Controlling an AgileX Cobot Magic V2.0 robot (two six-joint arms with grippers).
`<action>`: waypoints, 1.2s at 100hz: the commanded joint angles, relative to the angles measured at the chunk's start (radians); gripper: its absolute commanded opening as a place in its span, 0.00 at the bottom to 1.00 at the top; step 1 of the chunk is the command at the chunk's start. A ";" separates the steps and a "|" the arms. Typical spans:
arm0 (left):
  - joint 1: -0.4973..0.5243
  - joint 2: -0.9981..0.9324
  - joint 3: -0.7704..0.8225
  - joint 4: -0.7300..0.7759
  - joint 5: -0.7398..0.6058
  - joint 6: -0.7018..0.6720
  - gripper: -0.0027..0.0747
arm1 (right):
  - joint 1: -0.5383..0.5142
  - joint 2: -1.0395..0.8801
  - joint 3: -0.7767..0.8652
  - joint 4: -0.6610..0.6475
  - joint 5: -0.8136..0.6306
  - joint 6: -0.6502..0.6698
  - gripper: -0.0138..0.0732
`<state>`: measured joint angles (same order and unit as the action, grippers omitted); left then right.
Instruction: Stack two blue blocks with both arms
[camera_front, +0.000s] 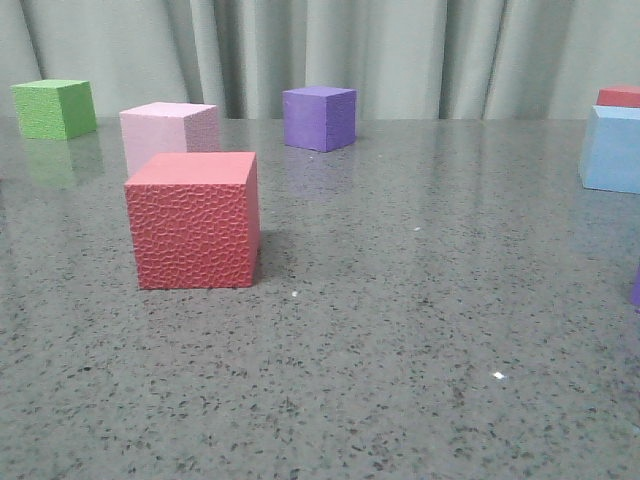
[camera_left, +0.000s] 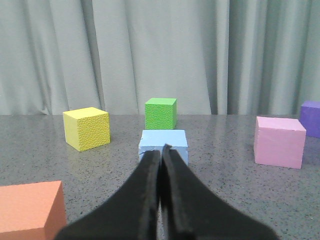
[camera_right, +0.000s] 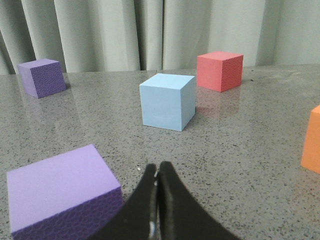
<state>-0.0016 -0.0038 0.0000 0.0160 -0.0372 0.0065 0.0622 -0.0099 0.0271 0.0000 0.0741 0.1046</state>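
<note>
Nothing picked yet: my left gripper (camera_left: 161, 150) and right gripper (camera_right: 158, 170) are both pressed together, empty, each facing a blue block (camera_left: 163, 145) (camera_right: 167, 101). Next I spread the fingers and approach.

Pale blue blocks (camera_right: 166, 101), pebbled red cube (camera_front: 193, 220), speckled grey table (camera_front: 420, 340).

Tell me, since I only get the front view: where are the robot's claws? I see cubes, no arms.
Observer: The left gripper shows in its wrist view, shut and empty.
Operator: Is there a second blue block? I see one.
Observer: Yes, another blue block sits just beyond the left gripper's tips.
Operator: And the right claw?
Observer: The right gripper is shut too, pointing toward the other blue block.
</note>
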 joint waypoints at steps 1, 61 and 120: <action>0.002 -0.032 0.042 0.000 -0.078 -0.006 0.01 | -0.005 -0.025 -0.017 0.000 -0.088 -0.007 0.02; 0.002 -0.032 0.042 0.000 -0.078 -0.006 0.01 | -0.005 -0.025 -0.017 0.000 -0.088 -0.007 0.02; 0.002 -0.032 0.032 0.000 -0.086 -0.006 0.01 | -0.005 -0.025 -0.019 0.000 -0.115 -0.007 0.02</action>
<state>-0.0016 -0.0038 0.0000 0.0160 -0.0391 0.0065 0.0622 -0.0099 0.0271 0.0000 0.0487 0.1046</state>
